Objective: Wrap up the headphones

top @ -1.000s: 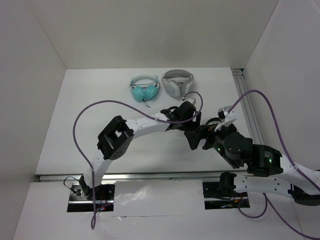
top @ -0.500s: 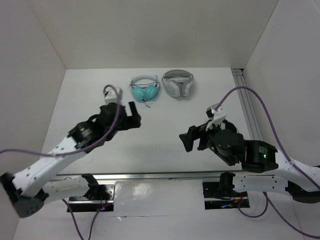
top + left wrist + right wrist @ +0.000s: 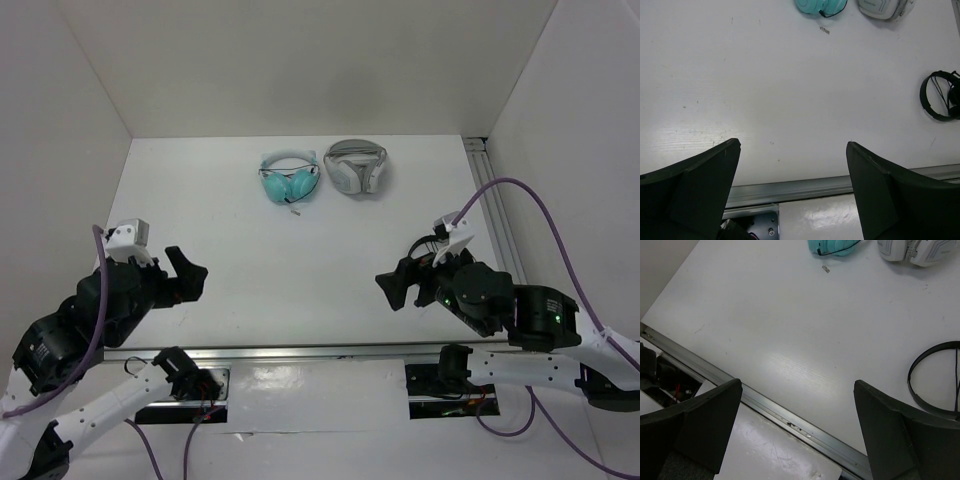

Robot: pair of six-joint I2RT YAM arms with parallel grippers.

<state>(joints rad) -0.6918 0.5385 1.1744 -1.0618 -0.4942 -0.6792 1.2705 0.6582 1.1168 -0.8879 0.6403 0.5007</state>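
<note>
Black headphones (image 3: pixel 939 96) lie flat on the table (image 3: pixel 300 260), right side, about midway between back and front, just beside the right gripper (image 3: pixel 797 385). Right gripper: jaws wide, empty. Left gripper (image 3: pixel 791 145): jaws wide, empty, well apart from them. Teal headphones (image 3: pixel 289 180) and white-grey headphones (image 3: pixel 355 165) sit at the back.

I count three pairs of headphones on the table (image 3: pixel 290 255): one teal pair (image 3: pixel 289 183), one white-grey pair (image 3: pixel 355 166) just beside the teal pair, and one black pair (image 3: pixel 939 95) well apart from it. I count two grippers: the left gripper (image 3: pixel 188 276) and the right gripper (image 3: pixel 392 287).
</note>
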